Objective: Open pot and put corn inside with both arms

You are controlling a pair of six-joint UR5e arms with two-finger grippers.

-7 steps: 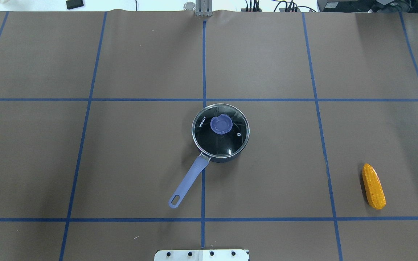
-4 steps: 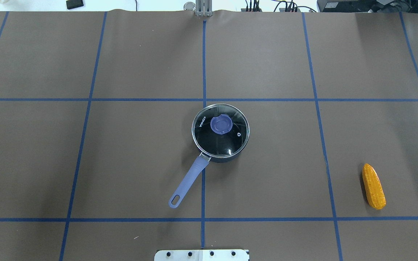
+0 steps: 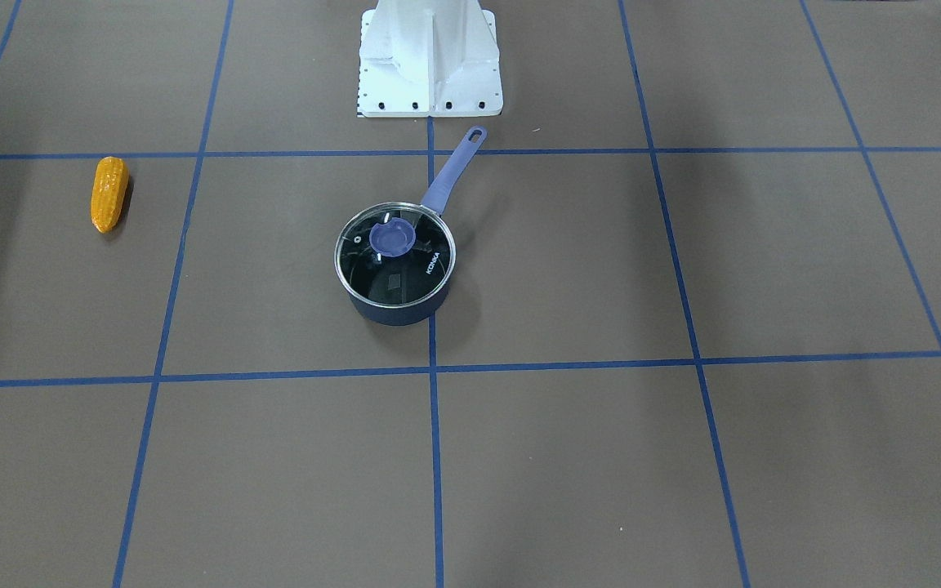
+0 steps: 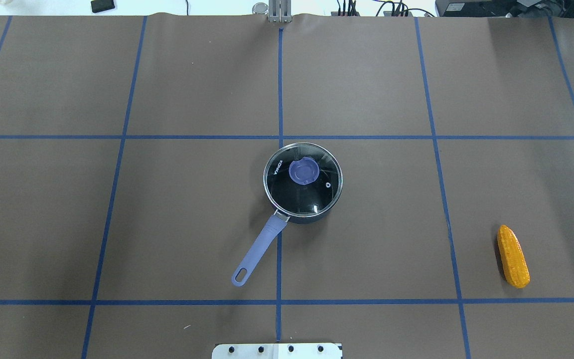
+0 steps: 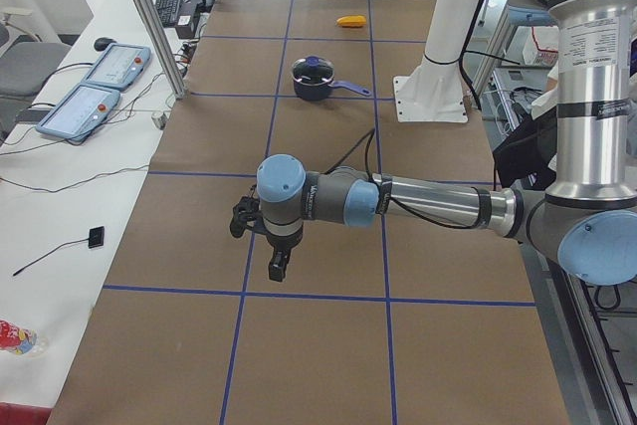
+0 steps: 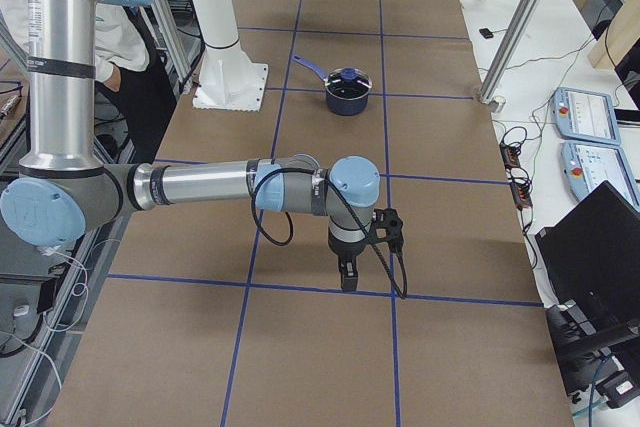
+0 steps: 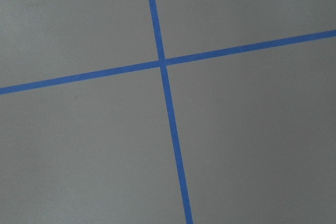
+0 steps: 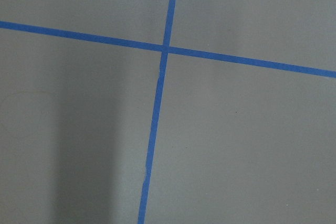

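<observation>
Over the two ends of the worktop [image 4: 192, 75] reach the left arm [image 5: 418, 201] and the right arm [image 6: 200, 187], each well apart from the pot [image 3: 401, 314], which sits mid-worktop with its glass lid [image 4: 312, 193] on and its handle [image 4: 259, 248] pointing to 7 o'clock in the overhead view. The corn [image 4: 513, 256] lies at the pot's 4 o'clock on the robot's right, long axis near 12-to-6 with the tapered tip at 12 — so I judge the right arm nearer it, the lid falling to the left. Whether the left end effector [image 5: 277, 272] or the right end effector [image 6: 347, 279] is open or closed I cannot tell.
</observation>
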